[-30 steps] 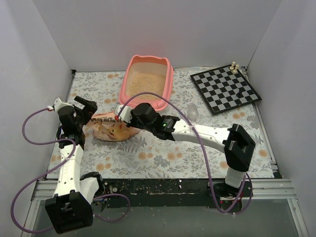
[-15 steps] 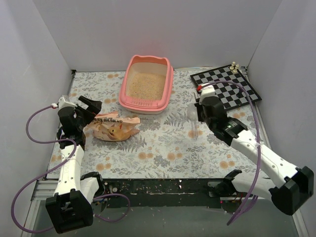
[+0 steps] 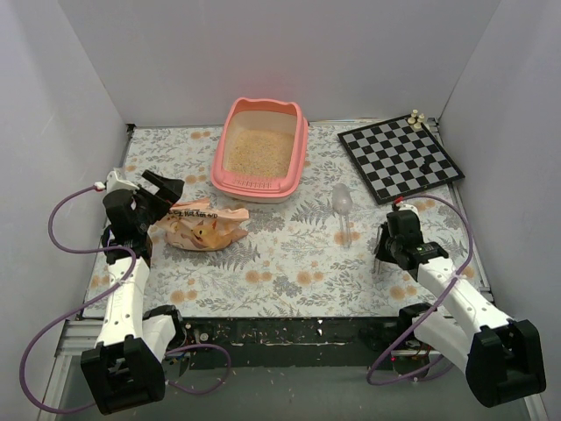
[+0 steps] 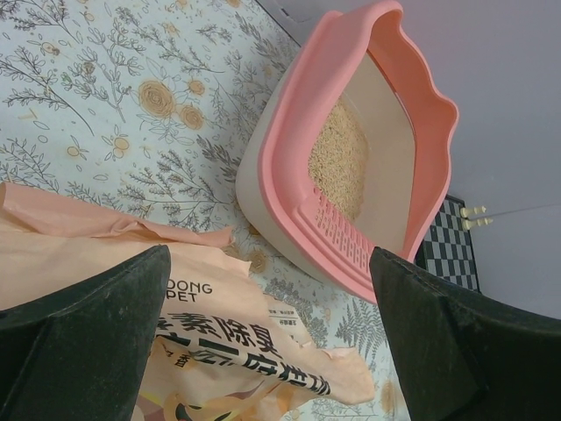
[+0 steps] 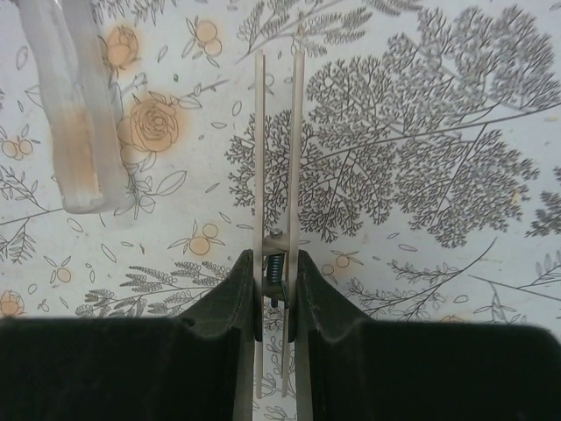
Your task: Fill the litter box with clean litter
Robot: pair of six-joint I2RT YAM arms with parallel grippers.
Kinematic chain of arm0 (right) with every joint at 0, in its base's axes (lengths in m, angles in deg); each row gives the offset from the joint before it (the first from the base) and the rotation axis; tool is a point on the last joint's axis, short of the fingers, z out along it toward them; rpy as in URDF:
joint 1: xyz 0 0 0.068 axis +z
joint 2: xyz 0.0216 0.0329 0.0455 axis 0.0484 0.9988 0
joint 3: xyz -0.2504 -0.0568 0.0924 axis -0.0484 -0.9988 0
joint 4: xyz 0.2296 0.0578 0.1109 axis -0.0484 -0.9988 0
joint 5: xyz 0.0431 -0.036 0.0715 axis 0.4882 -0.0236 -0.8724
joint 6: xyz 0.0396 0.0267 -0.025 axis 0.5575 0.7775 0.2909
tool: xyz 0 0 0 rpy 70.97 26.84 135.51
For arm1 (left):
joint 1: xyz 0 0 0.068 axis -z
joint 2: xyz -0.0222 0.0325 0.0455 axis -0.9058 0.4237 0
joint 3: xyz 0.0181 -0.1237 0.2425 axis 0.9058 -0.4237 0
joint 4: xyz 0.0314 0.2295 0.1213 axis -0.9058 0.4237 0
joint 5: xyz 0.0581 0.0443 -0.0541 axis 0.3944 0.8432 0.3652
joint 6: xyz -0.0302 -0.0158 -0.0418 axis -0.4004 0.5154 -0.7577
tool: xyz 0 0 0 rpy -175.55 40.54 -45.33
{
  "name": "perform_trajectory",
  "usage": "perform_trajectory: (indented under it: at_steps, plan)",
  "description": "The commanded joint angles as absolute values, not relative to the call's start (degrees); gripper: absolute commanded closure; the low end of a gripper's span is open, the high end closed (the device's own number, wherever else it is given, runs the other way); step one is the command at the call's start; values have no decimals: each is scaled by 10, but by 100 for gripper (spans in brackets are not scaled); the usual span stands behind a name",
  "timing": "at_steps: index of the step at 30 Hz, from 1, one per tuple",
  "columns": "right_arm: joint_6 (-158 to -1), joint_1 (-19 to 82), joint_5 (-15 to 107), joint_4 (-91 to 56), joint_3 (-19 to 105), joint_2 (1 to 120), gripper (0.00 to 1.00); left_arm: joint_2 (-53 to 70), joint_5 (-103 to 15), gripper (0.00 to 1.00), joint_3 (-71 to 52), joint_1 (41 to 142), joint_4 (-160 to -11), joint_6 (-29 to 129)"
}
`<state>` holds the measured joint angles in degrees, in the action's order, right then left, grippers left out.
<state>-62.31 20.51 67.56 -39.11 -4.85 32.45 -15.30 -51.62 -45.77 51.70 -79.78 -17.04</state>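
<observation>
A robot lab's test booth — plain white walls (image 3: pixel 351 53) box in a floral-covered desk (image 3: pixel 289 263) carrying 2 bolted arms (image 3: pixel 124 294).

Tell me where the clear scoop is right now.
In the top view, the clear scoop lies on the floral mat, right of centre, between the litter box and the chessboard, touching neither.

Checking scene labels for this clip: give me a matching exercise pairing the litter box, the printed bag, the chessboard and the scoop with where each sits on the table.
Things:
1. litter box
2. printed bag
3. chessboard
4. scoop

Places:
A. far right corner
B. far middle, by the back wall
C. left of centre, crumpled
D. right of centre, lying on the mat

Pairs: 1-B, 2-C, 3-A, 4-D
</observation>
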Motion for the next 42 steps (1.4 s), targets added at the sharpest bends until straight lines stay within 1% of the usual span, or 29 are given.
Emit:
perform_trajectory:
  at_steps: [1,4,6,7,9,12,15,18,23,28,34,36,38,42]
  plan:
    - [-576,175,601,-342,-67,348,99,-150,-534,2,-468,521,-801,-165]
    - [-572,164,603,-337,-71,355,99,-149,-534,2,-467,526,-801,-161]
    - [-573,160,609,-340,-70,355,86,-149,-532,2,-467,529,-800,-159]
    - [-574,160,611,-342,-70,356,77,-148,-532,2,-465,530,-800,-159]
    - [-582,159,615,-347,-66,356,61,-148,-533,2,-465,533,-799,-157]
    - [-595,159,612,-357,-49,355,49,-148,-531,2,-464,537,-799,-157]
    - [-608,160,602,-376,-20,352,43,-144,-531,2,-461,541,-797,-152]
    - [-628,160,576,-386,12,339,39,-144,-520,2,-450,552,-789,-137]
    - [-648,164,548,-408,80,320,39,-144,-486,2,-425,579,-759,-113]
    - [-656,210,540,-398,130,329,39,-148,-411,2,-369,599,-708,-96]
    - [-701,373,540,-362,219,444,38,-147,-254,2,-290,606,-596,-88]
    - [-739,426,509,-340,259,495,38,-162,-221,2,-281,605,-581,-85]
    - [-788,463,487,-315,292,538,38,-174,-212,2,-269,604,-561,-82]
    - [-886,515,447,-273,344,611,36,-188,-235,2,-273,605,-530,-79]
